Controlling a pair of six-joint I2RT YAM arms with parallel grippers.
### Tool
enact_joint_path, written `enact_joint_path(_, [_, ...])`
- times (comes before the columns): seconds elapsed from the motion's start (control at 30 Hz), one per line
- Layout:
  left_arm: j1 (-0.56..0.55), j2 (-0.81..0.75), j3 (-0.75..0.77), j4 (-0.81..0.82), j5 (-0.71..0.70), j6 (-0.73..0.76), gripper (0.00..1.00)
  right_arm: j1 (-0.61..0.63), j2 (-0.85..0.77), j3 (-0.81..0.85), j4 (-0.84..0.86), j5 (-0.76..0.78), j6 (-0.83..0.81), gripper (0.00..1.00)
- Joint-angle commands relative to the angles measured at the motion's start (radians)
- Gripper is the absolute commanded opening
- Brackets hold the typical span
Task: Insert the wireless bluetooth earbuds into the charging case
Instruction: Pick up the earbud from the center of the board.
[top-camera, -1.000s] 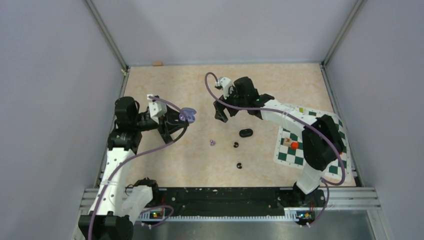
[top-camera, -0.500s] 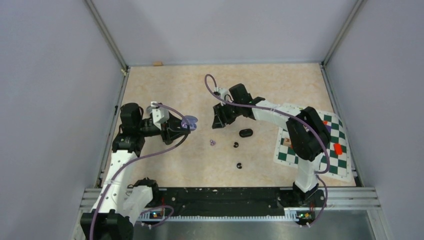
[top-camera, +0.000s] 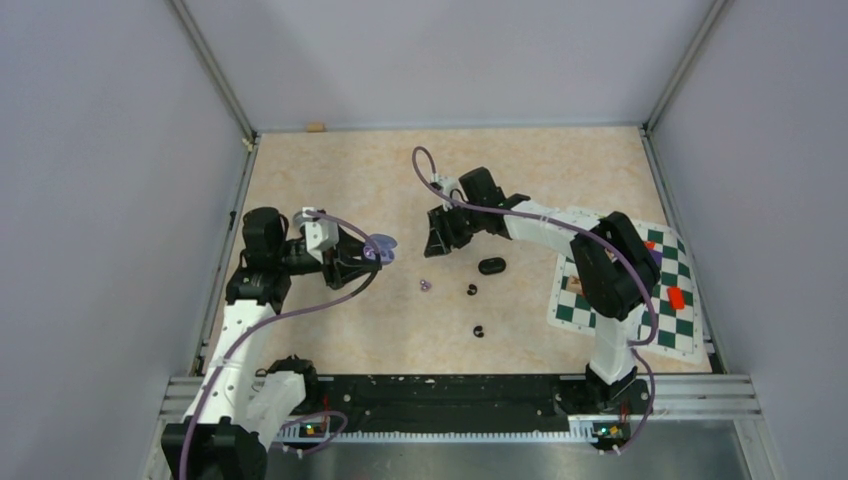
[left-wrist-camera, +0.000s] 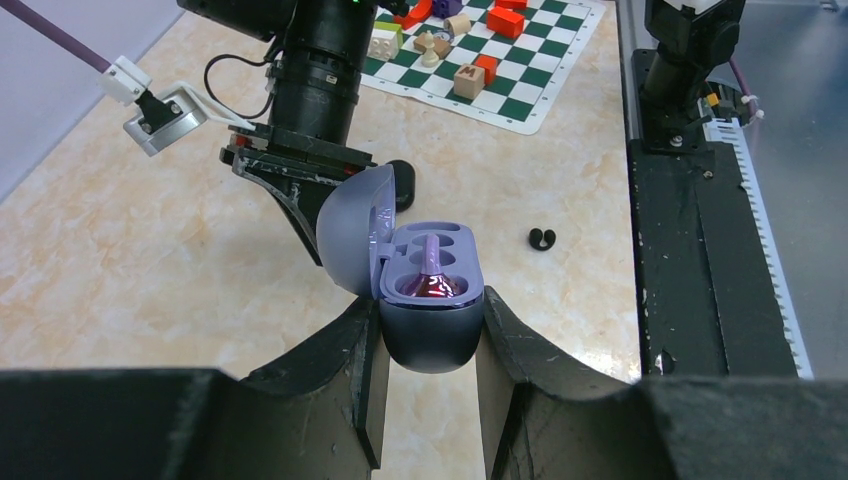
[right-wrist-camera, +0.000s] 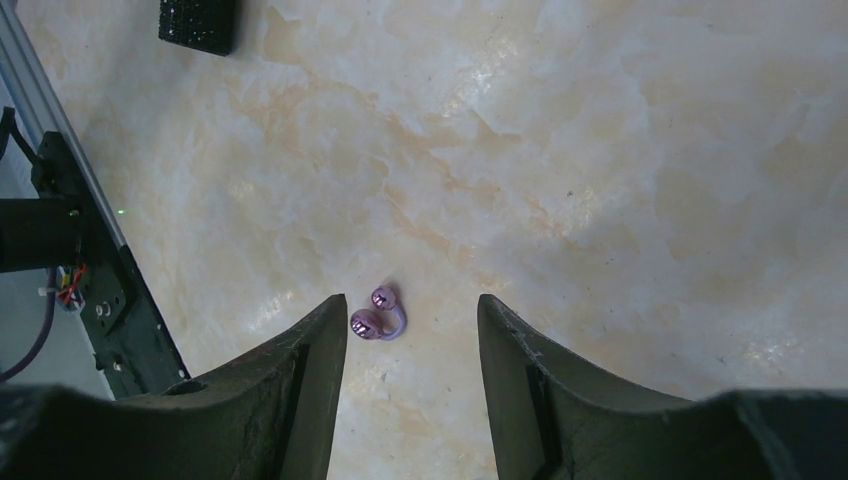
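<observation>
Left wrist view: left end effector (left-wrist-camera: 430, 312) clenched on the rounded base of a pale purple oval plastic charging case (left-wrist-camera: 430, 345). It holds the case off the smooth, beige, marble-patterned table (top-camera: 330, 170), toward the left edge, with the hinged lid standing open. 1 glossy seated earbud (left-wrist-camera: 432, 285) fills the near well and has a reddish sheen. The far well looks empty.

Right wrist view: right end effector (right-wrist-camera: 410, 312) released, fingers spread above the loose pale purple earbud (right-wrist-camera: 377, 314) near the table's middle. The earbud is 2 shiny bulbs joined by a thin loop. It lies off-centre, close beside 1 finger, with no contact evident.

Top view: glossy black oval case (top-camera: 491, 266) and small black earbud (top-camera: 472, 290) lie just right of the loose one.

Risks, as judged:
- Closing off-centre could make 1 finger strike first and flick the tiny, slick piece across the smooth table.
- The curved shell could twist or slip in its grip under seating pressure.
- The raised lid could be knocked on approach.
- The black pieces are the wrong set for this case.
</observation>
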Motion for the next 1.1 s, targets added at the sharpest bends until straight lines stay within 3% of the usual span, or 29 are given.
enact_joint_path(0.0, [0.028, -0.004, -0.01, 0.025, 0.032, 0.023, 0.0, -0.021, 0.008, -0.007, 0.024, 0.014, 0.002, 0.5])
enact_joint_path(0.33, [0.047, -0.011, -0.028, 0.068, 0.037, -0.016, 0.0, -0.028, 0.046, -0.016, 0.018, -0.012, -0.006, 0.47])
enact_joint_path(0.47, [0.05, 0.001, -0.012, 0.08, 0.048, -0.049, 0.0, -0.027, 0.07, 0.009, -0.018, -0.042, -0.029, 0.35])
enact_joint_path(0.67, [0.057, -0.006, -0.025, 0.11, 0.04, -0.064, 0.0, -0.052, 0.144, 0.106, -0.18, -0.158, -0.093, 0.25])
enact_joint_path(1.07, [0.059, -0.025, -0.053, 0.158, 0.039, -0.091, 0.0, -0.081, 0.159, 0.06, -0.145, -0.136, -0.079, 0.25])
